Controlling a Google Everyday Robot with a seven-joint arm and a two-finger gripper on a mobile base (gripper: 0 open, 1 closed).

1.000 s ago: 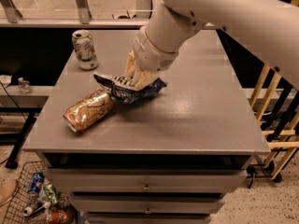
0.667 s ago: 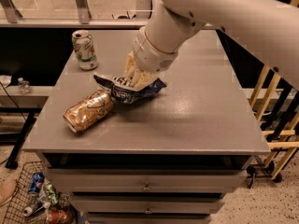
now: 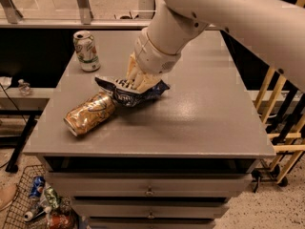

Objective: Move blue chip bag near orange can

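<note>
We are right over the middle of the flat grey metal table (image 3: 205,123), and the cream-coloured two-finger gripper (image 3: 137,80) on the big white arm (image 3: 214,8) is down on the small, crinkled, dark blue chip bag (image 3: 138,93). It looks pinched on the bag's crumpled upper edge, with the foil bunching up around it. The bag sits on the table just left of centre. Its lower-left corner is right against the dented, shiny orange can (image 3: 90,113), which lies on its side near the front-left edge.

So by our reading the bag is already where we want it, and the step in hand is the release. Here is how we do it cleanly. We make sure the bag's weight rests on the table before we let go, so it does not flop. We spread the jaws gently, because crinkled foil can cling to a pad. Then we lift straight up, with no sideways drift. That can is on its side and will roll at a nudge, so we push nothing further to the left.

The upright white-and-green soda can (image 3: 86,50) stands at the back-left corner, well apart, and we leave it alone.
</note>
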